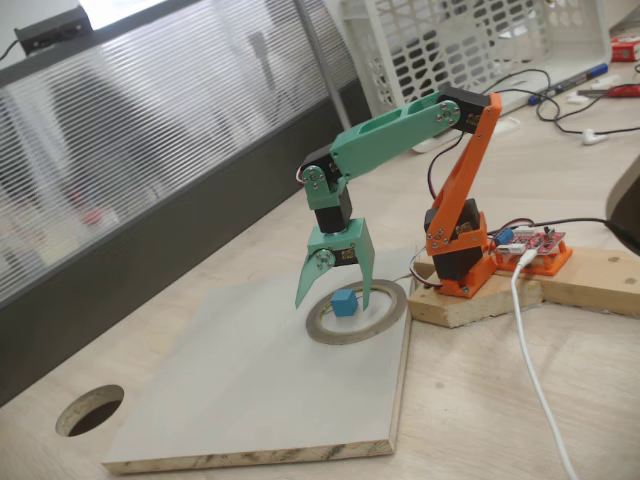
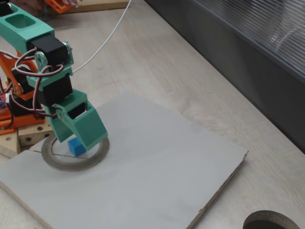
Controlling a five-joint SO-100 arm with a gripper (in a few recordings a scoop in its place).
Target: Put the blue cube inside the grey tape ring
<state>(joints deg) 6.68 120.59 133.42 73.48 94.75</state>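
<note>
The blue cube rests on the board inside the grey tape ring, toward the ring's far side in a fixed view. My green gripper hangs just over the ring, pointing down. Its jaws are spread wide, one on each side of the cube, and I see a gap between them and the cube. The ring lies flat at the board's edge nearest the arm's base. In the other fixed view the wide green jaw hides part of the ring's rim.
The pale board lies on the wooden table. A round hole is cut in the table beyond the board. The orange arm base sits on a wooden block beside a red circuit board and a white cable.
</note>
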